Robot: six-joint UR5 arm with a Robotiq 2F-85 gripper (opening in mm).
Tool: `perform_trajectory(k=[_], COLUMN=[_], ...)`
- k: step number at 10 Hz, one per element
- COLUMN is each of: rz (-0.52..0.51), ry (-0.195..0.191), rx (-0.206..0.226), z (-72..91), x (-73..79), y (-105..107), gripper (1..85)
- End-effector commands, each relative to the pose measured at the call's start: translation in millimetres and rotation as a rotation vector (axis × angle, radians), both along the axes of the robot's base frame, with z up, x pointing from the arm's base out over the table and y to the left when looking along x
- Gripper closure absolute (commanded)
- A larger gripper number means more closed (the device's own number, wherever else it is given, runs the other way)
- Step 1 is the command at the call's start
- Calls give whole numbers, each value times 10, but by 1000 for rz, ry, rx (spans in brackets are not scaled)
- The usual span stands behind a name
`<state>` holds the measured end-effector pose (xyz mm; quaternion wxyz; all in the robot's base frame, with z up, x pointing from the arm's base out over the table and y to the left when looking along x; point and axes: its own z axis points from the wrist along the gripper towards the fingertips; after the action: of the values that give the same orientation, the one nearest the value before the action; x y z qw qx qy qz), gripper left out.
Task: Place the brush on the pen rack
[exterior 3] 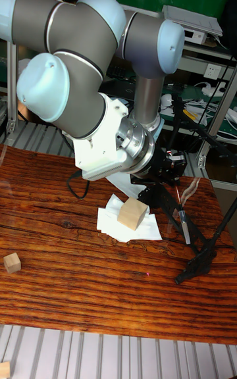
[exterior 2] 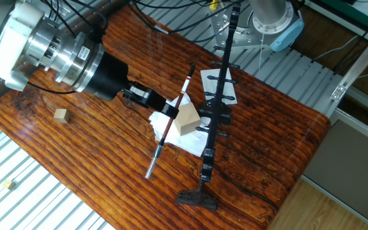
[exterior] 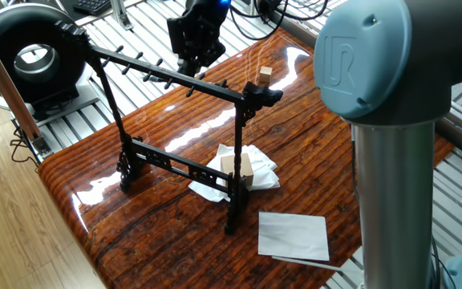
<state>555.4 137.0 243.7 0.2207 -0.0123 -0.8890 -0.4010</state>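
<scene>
arm [exterior 3: 79, 43]: grey tube links, pale blue-grey joint caps, "UR" logo embossed on cap | wrist: white housing, ribbed silver flange, black cylinder | gripper [exterior 2: 161, 105]: black, small | cables: black, run along wrist

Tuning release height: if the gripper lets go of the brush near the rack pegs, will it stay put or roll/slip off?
Probably rolls: the brush looks thin, round and straight, held mid-shaft by the gripper. Likely stiff; it shows no sag at either end. The pen rack pegs look short and smooth, so it could slip unless it settles between two.
</scene>
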Motion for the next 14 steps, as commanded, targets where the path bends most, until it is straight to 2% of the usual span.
perform_trajectory(k=[1,2,3,4,5,7,8,11,14], rz=[-33,-99,-145,-163,-161,-153,-138,-141,-149], ry=[34,82,131,157,161,182,172,176,188], rx=[65,55,76,60,53,90,84,152,145], z=[151,167,252,241,223,295,243,262,221], x=[19,73,108,112,95,33,-11,-73,-99], y=[109,149,220,217,200,215,172,181,159], gripper=[843,843,843,843,843,843,843,843,843])
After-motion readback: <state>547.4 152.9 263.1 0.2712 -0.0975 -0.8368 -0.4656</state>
